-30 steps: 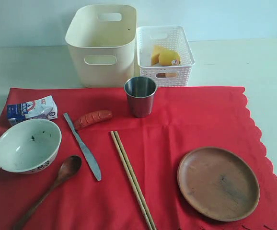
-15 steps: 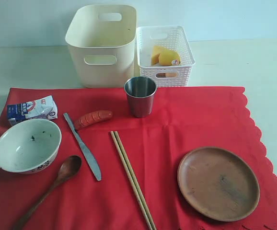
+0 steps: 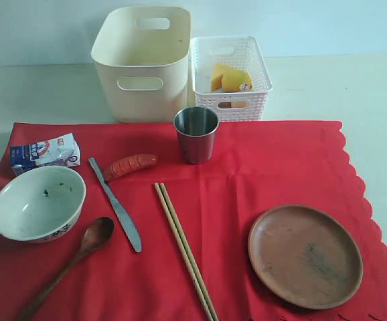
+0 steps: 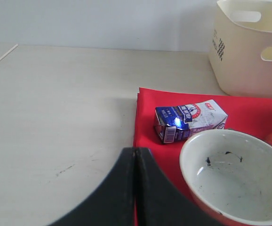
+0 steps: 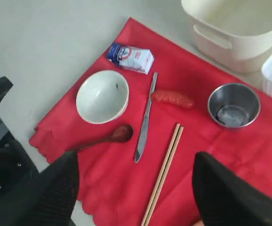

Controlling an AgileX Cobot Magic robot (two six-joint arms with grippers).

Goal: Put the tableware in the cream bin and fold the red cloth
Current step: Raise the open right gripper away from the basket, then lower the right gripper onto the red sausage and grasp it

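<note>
**Left gripper** (image 4: 135, 155): jaws pressed together and empty, low at the edge of the bright red rectangular cloth (image 4: 148, 108). Just ahead are the white ceramic bowl (image 4: 235, 174) and a small blue-and-white milk carton (image 4: 190, 120), with the tall cream plastic bin (image 4: 249, 56) beyond.

**Right gripper** (image 5: 136, 157): jaws spread wide and empty, high above the metal knife (image 5: 145, 117), pair of wooden chopsticks (image 5: 166, 165), dark wooden spoon (image 5: 119, 134) and steel cup (image 5: 234, 104), all on the cloth.

Ends of spoon (image 3: 93, 237) and chopsticks (image 3: 185, 253) beyond exterior view's bottom edge
</note>
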